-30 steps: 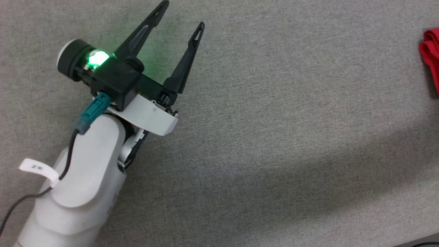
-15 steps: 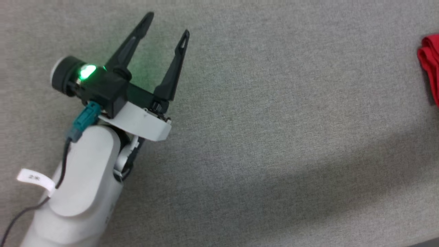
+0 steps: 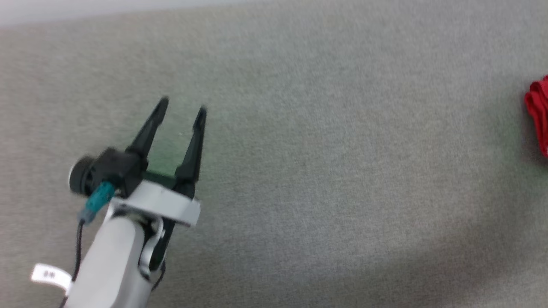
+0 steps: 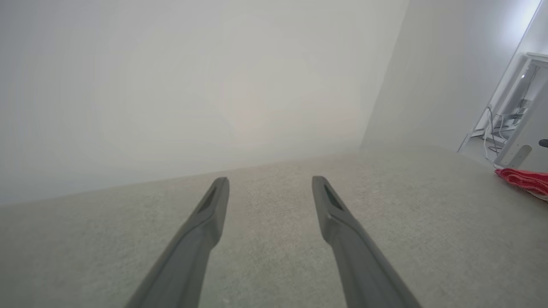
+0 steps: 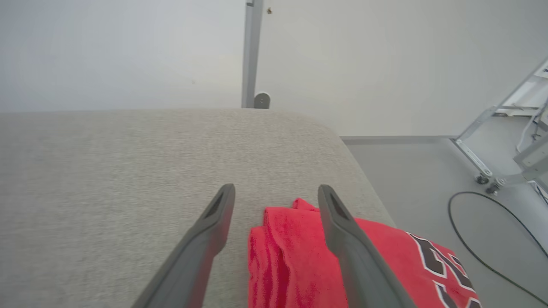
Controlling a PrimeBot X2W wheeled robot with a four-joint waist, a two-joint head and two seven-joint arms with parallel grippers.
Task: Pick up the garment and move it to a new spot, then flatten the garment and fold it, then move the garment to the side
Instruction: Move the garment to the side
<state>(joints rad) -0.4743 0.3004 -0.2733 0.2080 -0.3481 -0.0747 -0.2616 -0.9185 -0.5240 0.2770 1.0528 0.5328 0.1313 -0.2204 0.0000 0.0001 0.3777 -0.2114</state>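
- Presently, the left gripper (image 3: 183,106), two long dark tapered fingers on a pale forearm, hovers over the grey woven fabric surface (image 3: 342,171) at the lower left of the head view, blurred.
- Its fingers stand spread wide with bare fabric between them; nothing is held. The left wrist view (image 4: 269,179) confirms the gap.
- A teal plastic connector (image 3: 97,201) with a black lead sits at that wrist, and a white paper tag (image 3: 51,276) hangs lower on the lead.
- The red jersey-style garment (image 3: 538,115) lies bunched at the far right edge of the head view, well apart from the left gripper.
- From the right wrist, the right gripper (image 5: 276,187) shows its fingers wide apart above the garment (image 5: 291,256), gripping nothing. The right-hand finger crosses in front of the cloth; contact cannot be told.
- The garment lies in folds near the rounded corner of the surface, black white-outlined lettering (image 5: 445,265) facing up.
- Beyond the edge: a pale grey floor (image 5: 428,179), a thin black cable (image 5: 471,239) looping on it, and an upright grey metal post (image 5: 250,51) against the white wall.
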